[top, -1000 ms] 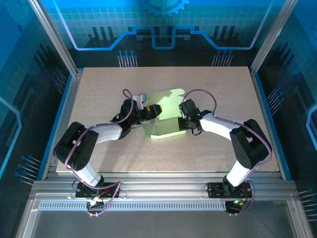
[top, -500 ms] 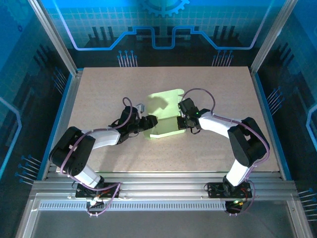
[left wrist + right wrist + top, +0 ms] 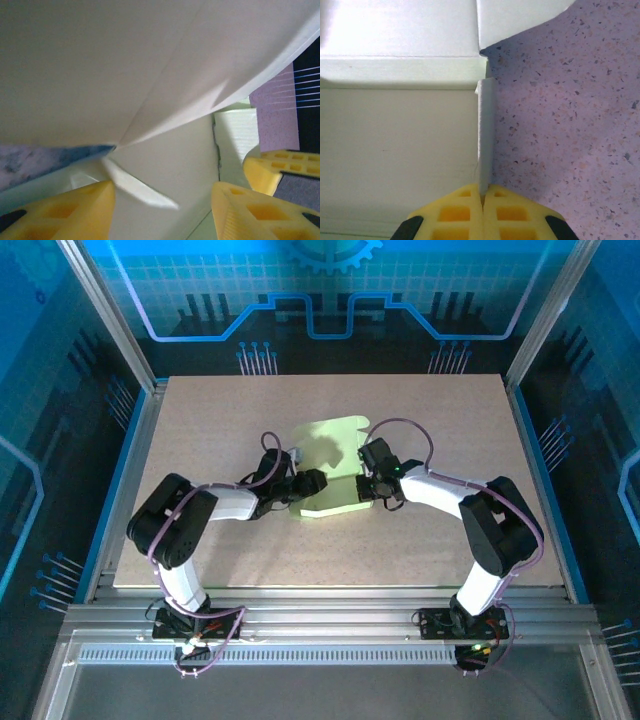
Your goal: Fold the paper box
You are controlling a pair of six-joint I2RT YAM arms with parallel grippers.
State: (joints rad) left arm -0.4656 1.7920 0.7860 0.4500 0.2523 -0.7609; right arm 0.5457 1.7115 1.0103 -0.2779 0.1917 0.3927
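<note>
The paper box [image 3: 335,445] is a pale green card sheet, partly folded, lying mid-table between my two arms. My left gripper [image 3: 309,483] is at its left edge. In the left wrist view its yellow fingers [image 3: 75,210] stand apart, with a card panel [image 3: 165,160] between them and a larger panel [image 3: 125,65] leaning overhead. My right gripper [image 3: 372,486] is at the sheet's right edge. In the right wrist view it [image 3: 484,192] is shut on a thin upright side flap [image 3: 486,130] of the box.
The speckled tabletop [image 3: 420,540] is bare around the sheet. Metal frame rails [image 3: 330,615] run along the near edge, and blue enclosure walls stand at the sides and back. The right gripper's yellow finger [image 3: 280,170] shows close by in the left wrist view.
My left gripper has dropped and pushed right toward the box's left edge, its jaws narrowing. The raised card panel has come down flatter. The right gripper has kept its grip and place.
</note>
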